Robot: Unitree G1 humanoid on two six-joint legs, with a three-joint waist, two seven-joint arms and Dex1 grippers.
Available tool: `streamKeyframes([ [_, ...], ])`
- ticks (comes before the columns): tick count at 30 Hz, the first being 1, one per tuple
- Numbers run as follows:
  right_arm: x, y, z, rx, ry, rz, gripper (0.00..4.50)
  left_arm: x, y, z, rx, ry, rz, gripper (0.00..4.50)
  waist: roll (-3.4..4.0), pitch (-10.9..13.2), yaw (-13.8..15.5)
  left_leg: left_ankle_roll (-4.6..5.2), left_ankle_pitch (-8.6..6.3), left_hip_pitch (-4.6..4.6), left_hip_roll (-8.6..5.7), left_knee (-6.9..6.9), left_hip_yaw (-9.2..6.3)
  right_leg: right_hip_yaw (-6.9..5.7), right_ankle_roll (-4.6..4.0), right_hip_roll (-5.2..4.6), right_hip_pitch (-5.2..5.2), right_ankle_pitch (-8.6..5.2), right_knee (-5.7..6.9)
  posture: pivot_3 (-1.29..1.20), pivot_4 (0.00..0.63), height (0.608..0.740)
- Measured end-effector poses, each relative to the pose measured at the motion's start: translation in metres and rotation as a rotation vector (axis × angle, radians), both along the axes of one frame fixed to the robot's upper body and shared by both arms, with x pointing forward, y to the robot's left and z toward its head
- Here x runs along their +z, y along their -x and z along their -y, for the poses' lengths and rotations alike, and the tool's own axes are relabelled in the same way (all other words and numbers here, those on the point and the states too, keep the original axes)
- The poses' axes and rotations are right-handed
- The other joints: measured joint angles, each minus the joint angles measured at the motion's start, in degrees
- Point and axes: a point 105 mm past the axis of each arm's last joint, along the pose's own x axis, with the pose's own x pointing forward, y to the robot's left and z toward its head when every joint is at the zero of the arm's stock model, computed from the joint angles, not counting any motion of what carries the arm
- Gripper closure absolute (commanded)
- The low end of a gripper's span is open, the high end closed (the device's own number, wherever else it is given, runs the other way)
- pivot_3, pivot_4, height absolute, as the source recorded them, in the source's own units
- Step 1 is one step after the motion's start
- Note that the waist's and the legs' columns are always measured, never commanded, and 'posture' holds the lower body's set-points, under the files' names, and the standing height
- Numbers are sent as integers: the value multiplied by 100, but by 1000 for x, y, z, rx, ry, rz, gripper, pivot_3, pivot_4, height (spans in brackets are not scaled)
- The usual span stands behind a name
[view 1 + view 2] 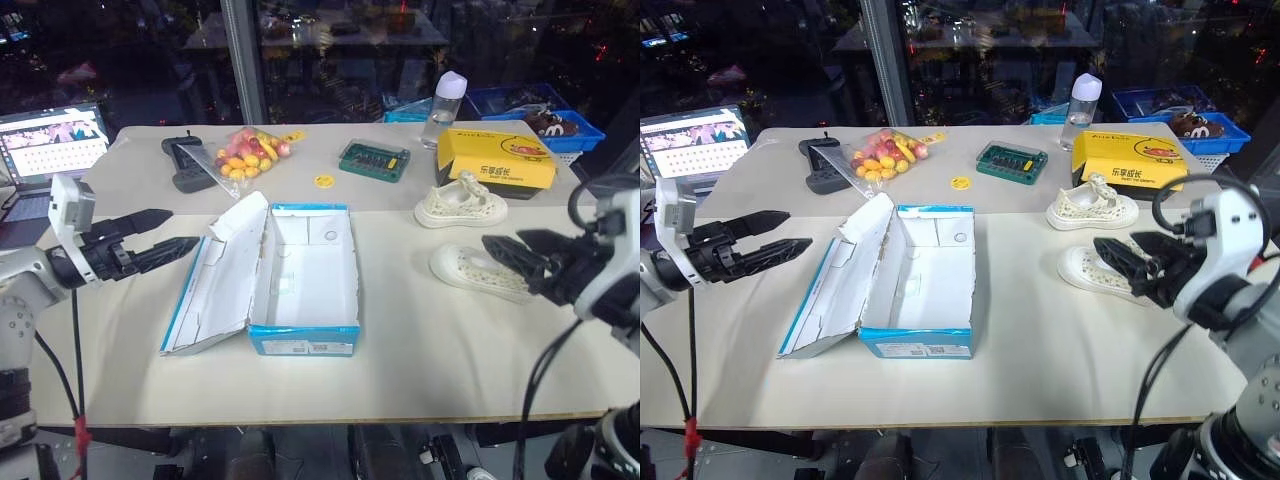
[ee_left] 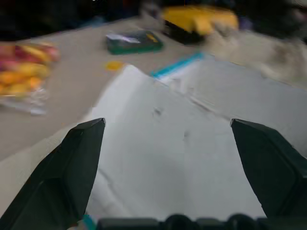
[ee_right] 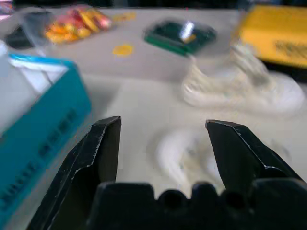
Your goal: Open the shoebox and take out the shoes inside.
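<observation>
The shoebox lies open in the middle of the table, its lid folded out to the left and the inside empty. The 2 shoes sit to its right, near a yellow box. The left gripper is spread beside the lid. The right gripper is spread over the nearer shoe, holding nothing.

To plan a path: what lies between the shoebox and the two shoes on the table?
Nothing: in the left eye view, bare table separates the open shoebox from the shoes.
</observation>
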Motion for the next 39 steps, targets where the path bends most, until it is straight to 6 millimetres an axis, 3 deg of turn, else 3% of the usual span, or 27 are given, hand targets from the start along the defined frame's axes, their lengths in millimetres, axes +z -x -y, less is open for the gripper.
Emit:
streamKeyframes([
  [2, -21, 6, -3, -2, -27, -57, 1099, -19, 4, -2, 51, 37, -48, 0, 1, 1, -2, -3, 1, 0, -1, 3, 4, 7, 0, 1, -4, 0, 2, 0, 150, 643],
  [5, -31, 3, -12, 17, -6, -51, 1099, -31, 6, 7, 62, 95, -76, 0, -5, 4, 22, -15, 6, -1, 0, 14, 2, 3, -28, 2, -7, 6, 9, 0, 150, 643],
  [12, -58, 1, -21, 25, 36, -51, 1099, -25, 2, -8, 186, 107, -50, 0, -9, 6, 30, -20, 9, -44, 0, 73, 2, 7, -28, 1, -18, 11, 16, 0, 150, 643],
  [16, -71, -6, -15, -97, 54, -16, 1099, -27, -2, -28, 320, 113, -54, 0, -9, 5, 22, -19, 8, -75, -1, 80, 3, 12, -16, 1, -43, 16, 15, 0, 150, 643],
  [21, -81, -14, -2, -225, 124, 20, 1099, -26, -1, -32, 369, 112, -47, 0, -10, 5, 38, -19, 8, -85, 0, 80, 2, 10, -14, 2, -52, 16, 15, 0, 150, 643],
  [24, -93, -18, 1, -259, 157, 8, 1099, -28, -1, -50, 475, 88, -30, 0, -7, 3, 28, -19, 8, -84, -1, 84, 5, 14, -19, 1, -59, 13, 25, 0, 150, 643],
  [31, -99, -24, 4, -267, 165, 37, 1099, -69, 5, -85, 742, 76, -73, 0, -19, -6, 32, -19, 7, -87, 0, 95, 7, 19, -19, 1, -70, 12, 48, 0, 150, 643],
  [39, -99, -40, 5, -243, 169, 63, 1099, -97, 9, -86, 861, 142, -122, 0, -36, -23, 33, -20, 7, -91, -1, 106, 7, 22, -20, 2, -80, 12, 68, 0, 150, 643],
])
